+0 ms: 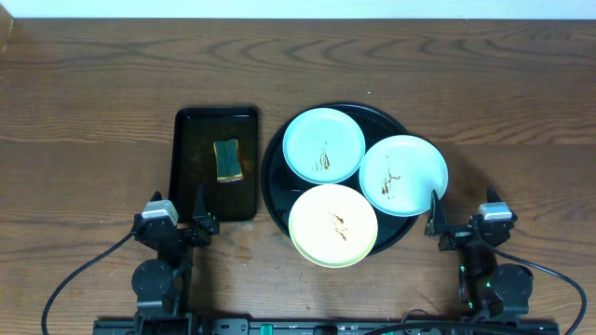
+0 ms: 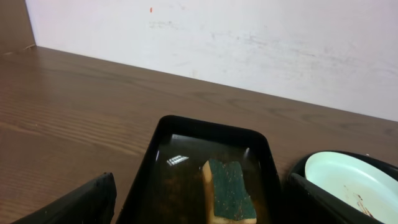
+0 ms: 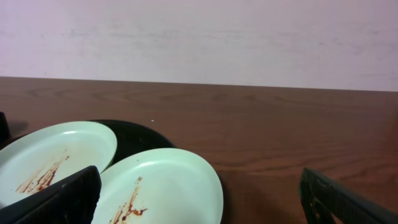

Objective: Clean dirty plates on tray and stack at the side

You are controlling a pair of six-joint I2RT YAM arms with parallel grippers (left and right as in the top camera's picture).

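Three smeared plates lie on the round black tray (image 1: 275, 181): a mint-blue plate (image 1: 323, 144) at the back left, a mint-blue plate (image 1: 403, 174) at the right, and a pale yellow plate (image 1: 333, 224) at the front. My left gripper (image 1: 177, 212) is open and empty near the front edge, in front of the rectangular tray. My right gripper (image 1: 462, 216) is open and empty just right of the right plate (image 3: 161, 190). The back plate also shows in the right wrist view (image 3: 53, 155) and in the left wrist view (image 2: 348, 180).
A small rectangular black tray (image 1: 191, 167) left of the round tray holds a yellow sponge with a green top (image 1: 228, 159), seen close in the left wrist view (image 2: 229, 198). A pale wall (image 3: 199, 37) rises behind the table's far edge.
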